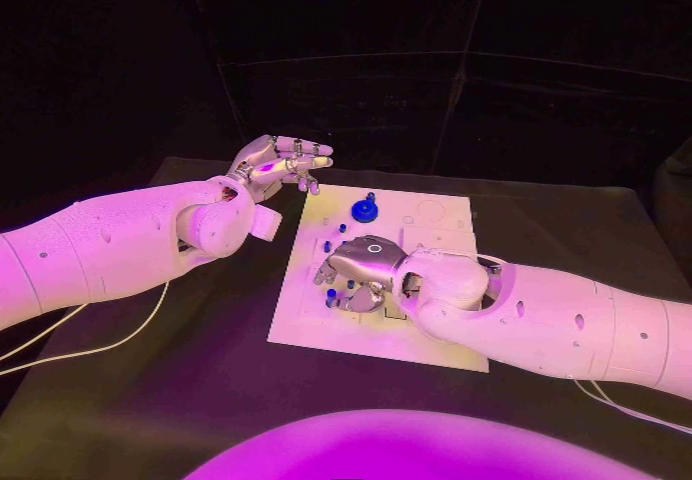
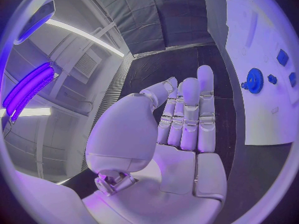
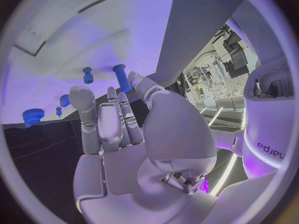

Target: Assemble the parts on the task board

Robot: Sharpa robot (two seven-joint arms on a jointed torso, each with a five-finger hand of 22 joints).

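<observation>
Left hand: my left hand (image 1: 277,163) hangs off the board's far left corner, above the table, palm facing sideways. In my left wrist view the fingers (image 2: 190,115) stand straight and close side by side, the thumb a little apart. Nothing is in it.

Right hand: my right hand (image 1: 364,268) is down over the middle of the board, on its left half. From the head view I cannot tell whether it grips anything. In my right wrist view the fingers (image 3: 112,122) reach out straight over the white plate, with the thumb (image 3: 142,86) seeming close to a blue peg (image 3: 122,78). It does not pinch the peg, but I cannot tell whether it touches it.

Board: the board (image 1: 433,230) lies flat in the middle of the table (image 1: 188,400), its long side running away from me.

Gear: a blue gear (image 1: 365,211) stands on the far part of the board, just beyond my right hand. It also shows in my left wrist view (image 2: 254,80), near the board's edge.

Small parts: a few small blue pieces (image 1: 327,245) sit along the board's left side, right by my right hand's fingers. Another short blue peg (image 3: 87,75) stands beside the taller one in my right wrist view, apart from my fingers.

Cable: a white cable (image 1: 87,350) trails on the table under my left arm.
</observation>
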